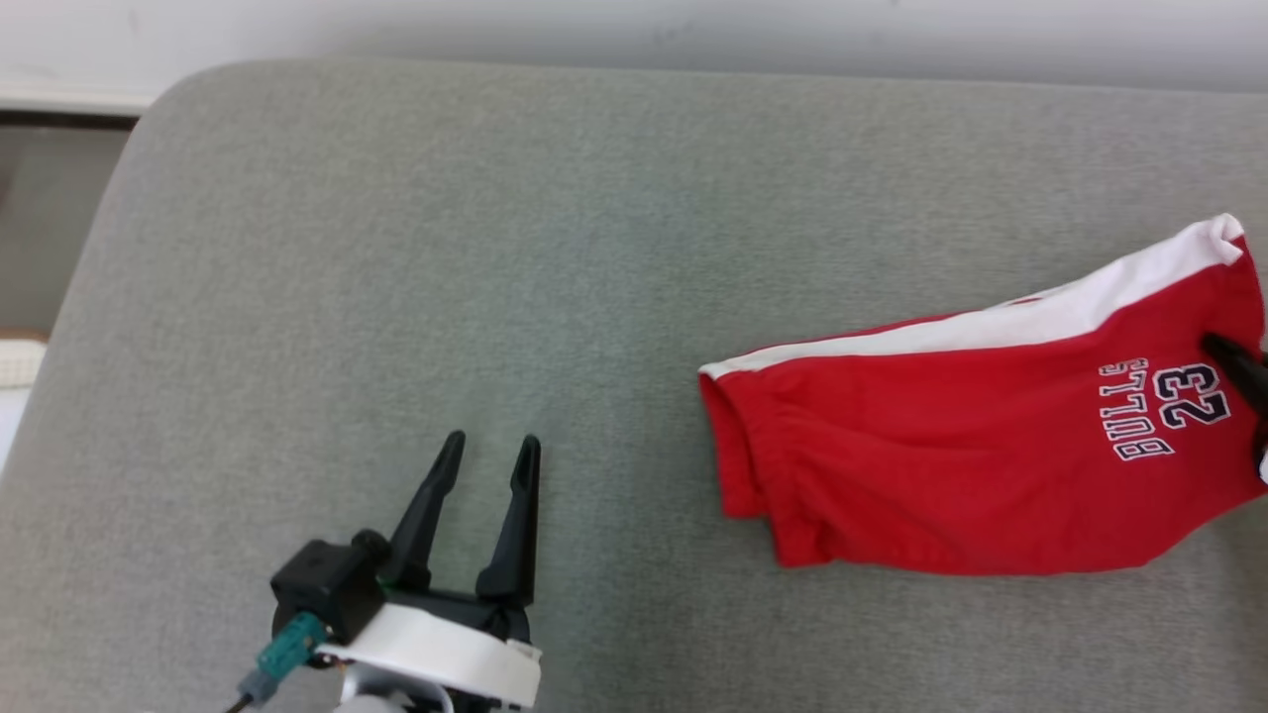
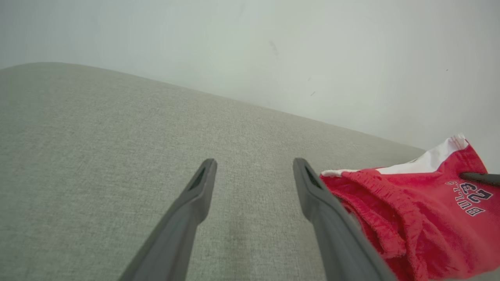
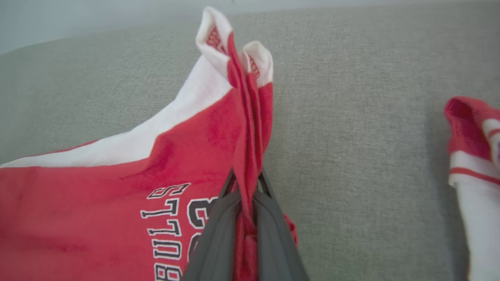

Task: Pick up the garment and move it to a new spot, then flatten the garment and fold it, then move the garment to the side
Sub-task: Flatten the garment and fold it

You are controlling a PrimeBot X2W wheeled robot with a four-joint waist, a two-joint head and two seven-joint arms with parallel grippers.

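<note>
Two grippers and two cloths are counted. The red garment (image 1: 951, 465) is laid at the right of the grey cushion (image 1: 396, 248). Its raised hem is clamped between the closed fingers of the right gripper (image 3: 247, 175), which is cropped in the head view. The left gripper (image 1: 493, 441) is spread wide and empty above bare cushion. A second red-and-white cloth (image 3: 474, 156) is cut off at the frame edge.

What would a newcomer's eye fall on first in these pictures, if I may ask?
The red Bulls shorts lie at the right of the grey cushion, one end pinched in the shut right gripper. At the head view's lower left, the left gripper stands open, holding nothing.
</note>
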